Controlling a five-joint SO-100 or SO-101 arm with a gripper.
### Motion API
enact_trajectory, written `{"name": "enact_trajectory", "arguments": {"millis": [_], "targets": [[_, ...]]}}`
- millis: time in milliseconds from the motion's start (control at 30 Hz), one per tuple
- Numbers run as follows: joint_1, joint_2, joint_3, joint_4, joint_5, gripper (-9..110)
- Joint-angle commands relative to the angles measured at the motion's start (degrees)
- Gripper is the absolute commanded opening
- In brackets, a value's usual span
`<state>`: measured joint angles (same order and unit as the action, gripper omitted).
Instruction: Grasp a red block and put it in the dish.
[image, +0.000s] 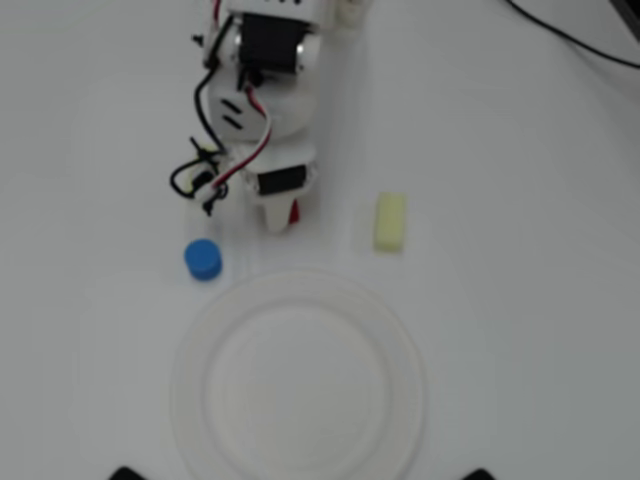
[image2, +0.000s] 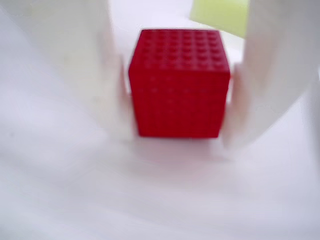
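Observation:
The red block is a small studded cube that fills the middle of the wrist view. It stands on the white table between my two white fingers, which press on its left and right sides. My gripper is shut on it. In the overhead view only a red sliver of the block shows under my gripper. The dish, a large round white plate with a ribbed rim, lies just below the gripper in that view, and nothing lies in it.
A blue cylinder stands to the left of the gripper, near the dish's upper left rim. A pale yellow block lies to the right; it also shows at the top of the wrist view. Black cables run at the top right.

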<state>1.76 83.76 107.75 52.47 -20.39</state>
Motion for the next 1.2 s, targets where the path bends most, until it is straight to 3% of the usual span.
{"name": "enact_trajectory", "arguments": {"millis": [0,267,667,800,1167], "targets": [[-0.70,0.00,-1.93,-0.26,-0.70,2],[0.35,4.75,-2.20,-0.44,-0.70,0],[0.70,11.51,-9.58,-12.74,4.13,0],[-0.53,8.09,-11.60,-22.59,2.90,0],[-2.64,-10.37,-27.33,-22.50,2.90,0]]}}
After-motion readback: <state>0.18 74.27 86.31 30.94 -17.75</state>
